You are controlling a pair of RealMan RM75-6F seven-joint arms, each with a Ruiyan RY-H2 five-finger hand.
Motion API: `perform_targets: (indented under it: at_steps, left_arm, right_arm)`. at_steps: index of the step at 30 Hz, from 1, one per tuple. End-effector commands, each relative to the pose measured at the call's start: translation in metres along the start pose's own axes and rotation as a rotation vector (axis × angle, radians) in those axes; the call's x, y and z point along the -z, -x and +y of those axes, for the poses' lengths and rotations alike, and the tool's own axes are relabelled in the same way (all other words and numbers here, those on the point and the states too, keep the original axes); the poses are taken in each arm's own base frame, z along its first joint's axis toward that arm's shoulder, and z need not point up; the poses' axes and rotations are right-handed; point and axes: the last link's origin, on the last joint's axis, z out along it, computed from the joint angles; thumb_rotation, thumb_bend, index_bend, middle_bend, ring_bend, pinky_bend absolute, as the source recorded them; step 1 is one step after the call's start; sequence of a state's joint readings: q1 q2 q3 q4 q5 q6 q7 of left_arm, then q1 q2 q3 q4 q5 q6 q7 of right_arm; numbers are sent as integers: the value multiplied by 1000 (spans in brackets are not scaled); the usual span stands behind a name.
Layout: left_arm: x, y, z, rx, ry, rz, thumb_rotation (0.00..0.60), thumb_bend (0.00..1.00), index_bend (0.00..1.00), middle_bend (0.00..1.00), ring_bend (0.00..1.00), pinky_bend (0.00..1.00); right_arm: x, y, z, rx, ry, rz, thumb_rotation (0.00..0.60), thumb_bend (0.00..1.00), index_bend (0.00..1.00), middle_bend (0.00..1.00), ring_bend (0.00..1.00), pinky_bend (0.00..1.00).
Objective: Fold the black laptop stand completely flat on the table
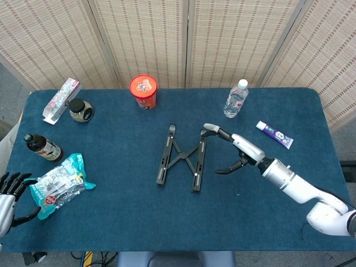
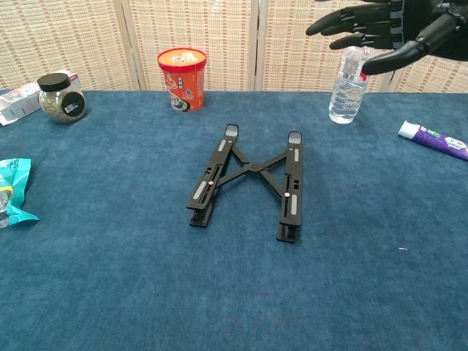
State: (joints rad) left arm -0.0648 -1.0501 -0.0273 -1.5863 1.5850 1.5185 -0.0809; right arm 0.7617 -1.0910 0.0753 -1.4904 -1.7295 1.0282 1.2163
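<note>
At table centre the laptop stand (image 1: 181,161) lies collapsed; I judge it light, rigid, hinged. My right hand (image 1: 231,150), at its 3 o'clock, is spread, holding nothing. I'd press the rails.

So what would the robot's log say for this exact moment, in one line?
laptop stand: lying flat on table | right hand: open, above stand, holding nothing | left hand: open, at table edge beside snack bag

Right hand (image 1: 233,150) spread, left hand (image 1: 8,189) empty.
</note>
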Motion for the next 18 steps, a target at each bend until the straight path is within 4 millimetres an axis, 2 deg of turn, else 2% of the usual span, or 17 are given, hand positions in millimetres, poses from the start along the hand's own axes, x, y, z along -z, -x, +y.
perform_targets:
  at_steps: [1, 7, 14, 18]
  left_arm:
    - [-22, -4, 1, -6, 67, -18, 600, 161, 264, 165, 99, 19]
    - [-75, -1, 14, -1, 203, -56, 600, 161, 268, 165, 99, 19]
    - [-139, 17, 41, 6, 327, -101, 600, 162, 275, 172, 99, 19]
    - [-163, 29, 54, -16, 371, -127, 600, 162, 277, 172, 100, 19]
  right_arm:
    - [11, -5, 0, 183, 19, 12, 600, 0, 0, 205, 29, 16]
    - [13, -4, 7, 516, 72, 43, 600, 0, 0, 205, 29, 16]
    - [13, 6, 16, 851, 95, 46, 600, 0, 0, 205, 29, 16]
    - [6, 17, 25, 930, 117, 3, 600, 0, 0, 205, 29, 16]
